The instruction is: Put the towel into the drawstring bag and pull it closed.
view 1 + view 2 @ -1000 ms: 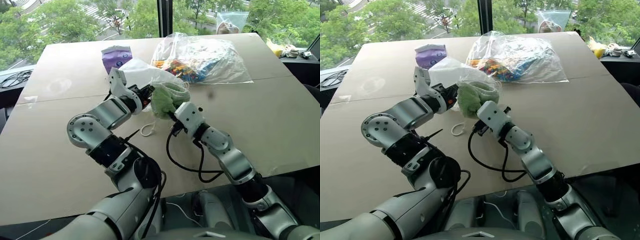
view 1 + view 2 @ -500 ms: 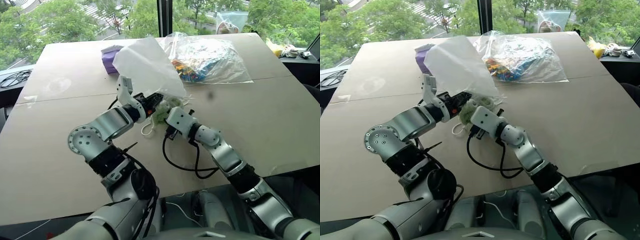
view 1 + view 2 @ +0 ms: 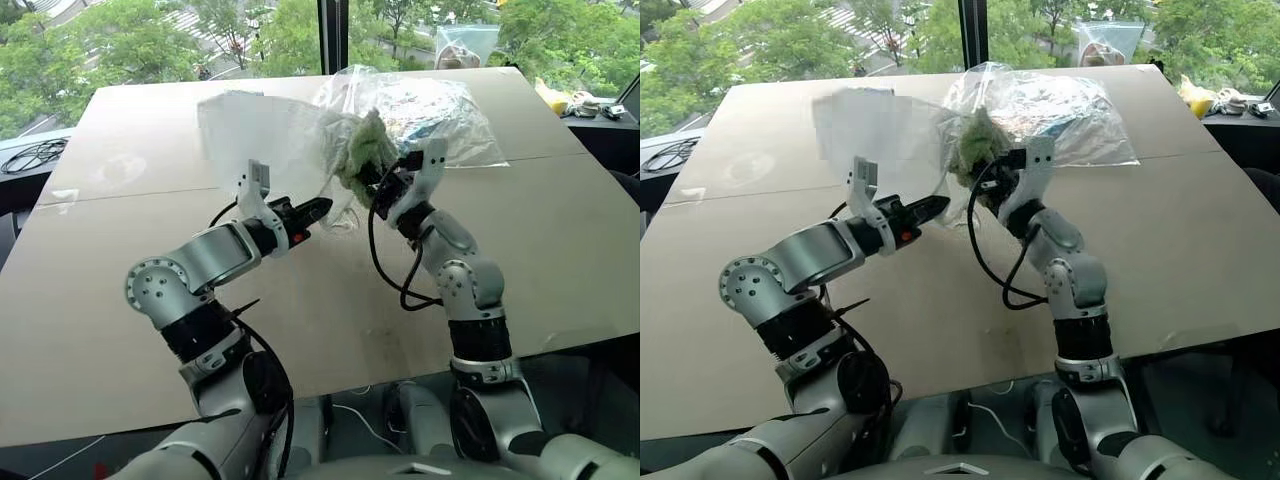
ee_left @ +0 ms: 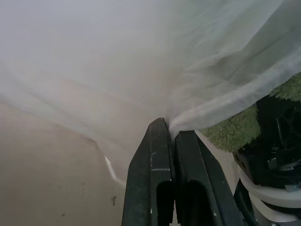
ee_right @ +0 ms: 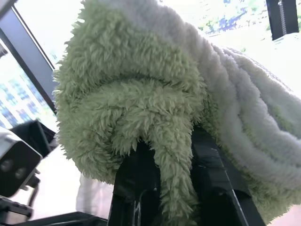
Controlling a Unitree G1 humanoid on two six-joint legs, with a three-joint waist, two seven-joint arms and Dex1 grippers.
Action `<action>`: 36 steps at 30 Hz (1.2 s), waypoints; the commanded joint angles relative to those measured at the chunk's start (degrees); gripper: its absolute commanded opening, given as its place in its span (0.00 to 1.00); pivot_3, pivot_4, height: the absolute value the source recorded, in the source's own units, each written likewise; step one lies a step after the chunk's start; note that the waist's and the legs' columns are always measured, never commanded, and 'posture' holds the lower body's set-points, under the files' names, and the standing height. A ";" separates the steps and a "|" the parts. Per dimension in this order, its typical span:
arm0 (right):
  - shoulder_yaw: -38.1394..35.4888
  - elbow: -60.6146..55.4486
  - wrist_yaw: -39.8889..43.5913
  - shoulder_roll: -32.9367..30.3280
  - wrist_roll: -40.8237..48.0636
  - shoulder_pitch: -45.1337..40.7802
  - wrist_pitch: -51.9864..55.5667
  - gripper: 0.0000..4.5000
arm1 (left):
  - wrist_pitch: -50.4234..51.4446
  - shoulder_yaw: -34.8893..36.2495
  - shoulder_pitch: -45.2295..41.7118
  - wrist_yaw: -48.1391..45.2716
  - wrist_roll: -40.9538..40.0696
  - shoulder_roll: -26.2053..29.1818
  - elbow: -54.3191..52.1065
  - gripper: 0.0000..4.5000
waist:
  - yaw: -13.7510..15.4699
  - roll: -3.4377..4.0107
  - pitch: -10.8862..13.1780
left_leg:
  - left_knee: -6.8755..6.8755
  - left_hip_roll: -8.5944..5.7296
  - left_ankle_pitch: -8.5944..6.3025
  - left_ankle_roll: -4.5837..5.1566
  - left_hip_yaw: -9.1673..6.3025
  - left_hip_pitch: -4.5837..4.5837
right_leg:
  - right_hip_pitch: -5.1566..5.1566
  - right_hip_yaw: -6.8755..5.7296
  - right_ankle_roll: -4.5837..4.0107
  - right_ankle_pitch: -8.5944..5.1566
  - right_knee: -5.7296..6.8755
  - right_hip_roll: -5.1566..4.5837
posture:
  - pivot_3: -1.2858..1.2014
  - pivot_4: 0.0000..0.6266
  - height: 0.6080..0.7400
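Bunching into a fluffy pale-green wad at upper centre of the frame, the towel (image 3: pixel 358 150) sits clamped in the right gripper (image 3: pixel 372 182) against the thin white bag (image 3: pixel 262 135) — whose edge the left gripper (image 4: pixel 170 134) pinches, fingers fully closed.

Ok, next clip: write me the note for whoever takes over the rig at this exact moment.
Left claw: shut on the bag's edge, holding the bag up off the table.
Right claw: shut on the towel, raised beside the bag.
Done: both items picked up.
Left: the towel is not in the bag yet; push it in, release, then pull the cords shut. From the head views I cannot tell how far the mouth is open.
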 commanded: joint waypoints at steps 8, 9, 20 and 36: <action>9.97 -4.76 2.24 -8.50 -4.65 3.37 0.28 0.02 | -12.64 -14.45 2.85 -2.02 -23.86 15.74 1.25 0.00 | -0.14 0.04 0.01 | 0.00 0.11 0.00 0.00 0.04 0.05 | -0.03 0.01 -0.05 -0.24 0.07 0.02 | 0.52 0.24 1.00; 12.42 -4.76 3.49 -10.80 -7.42 4.10 -1.65 0.02 | -13.82 -15.87 3.14 -2.77 -26.13 18.17 1.19 0.00 | -0.09 0.05 0.01 | 0.00 0.10 0.00 0.00 0.05 0.04 | -0.03 0.03 -0.05 -0.24 0.07 0.01 | 0.52 0.24 1.00; 30.59 -2.09 14.24 -28.60 -38.26 3.68 -42.85 0.02 | -18.98 -26.81 4.74 -13.25 -28.68 33.76 -0.65 0.00 | -0.08 0.12 0.06 | -0.01 -0.16 -0.01 -0.02 0.12 0.06 | -0.04 0.06 -0.04 -0.28 -0.01 -0.01 | 0.52 0.24 1.00; 34.76 0.32 22.48 -33.45 -48.92 1.63 -67.53 0.02 | -21.49 -31.09 5.29 -25.04 -23.90 38.69 -3.27 0.00 | 0.03 0.11 0.07 | -0.04 -0.17 0.14 -0.25 0.15 0.07 | -0.02 0.12 -0.03 -0.28 -0.15 -0.01 | 0.52 0.24 1.00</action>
